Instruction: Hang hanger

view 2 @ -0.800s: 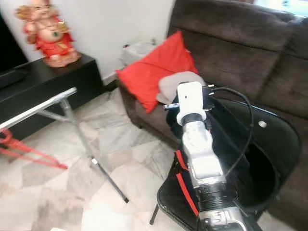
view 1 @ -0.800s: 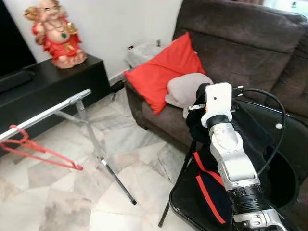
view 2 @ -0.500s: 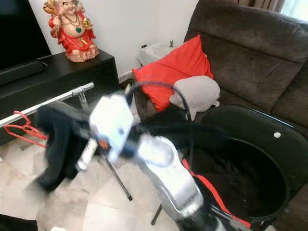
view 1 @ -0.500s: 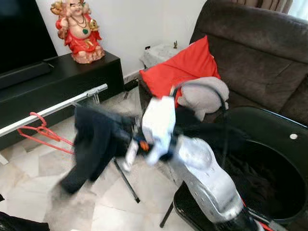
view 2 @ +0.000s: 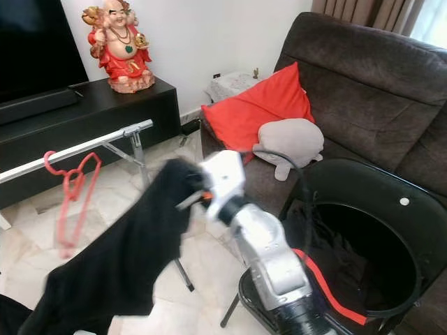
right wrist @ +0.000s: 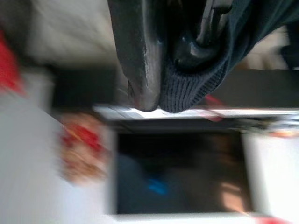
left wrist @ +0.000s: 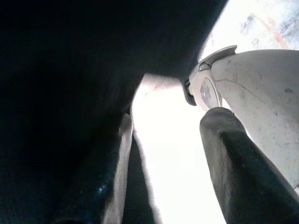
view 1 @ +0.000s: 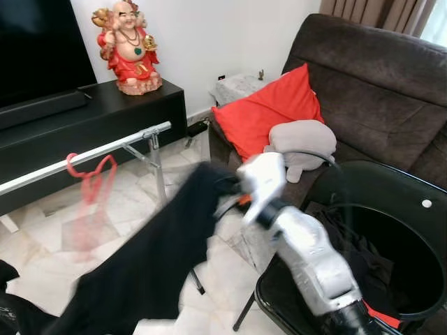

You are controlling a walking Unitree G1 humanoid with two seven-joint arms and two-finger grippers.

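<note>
Transport looks like the step in hand, judged from the frames: a dark garment is carried toward the long silver metal rail of the drying rack. Hooked over that rail, left of its folding legs, hangs a thin red plastic hanger, blurred and dangling below the bar. Right of the hanger and below the rail's end, the black knitted garment hangs in a long fold toward the marble floor. Its top is pinched in the right gripper; the wrist view shows a black finger clenched against ribbed fabric. Whether a hanger sits inside the garment cannot be told. Further right of the rail stands the black round basket with more clothes. The left gripper has its fingers spread, holding nothing. Next, the garment's top would need lifting above the rail before lowering onto it.
</note>
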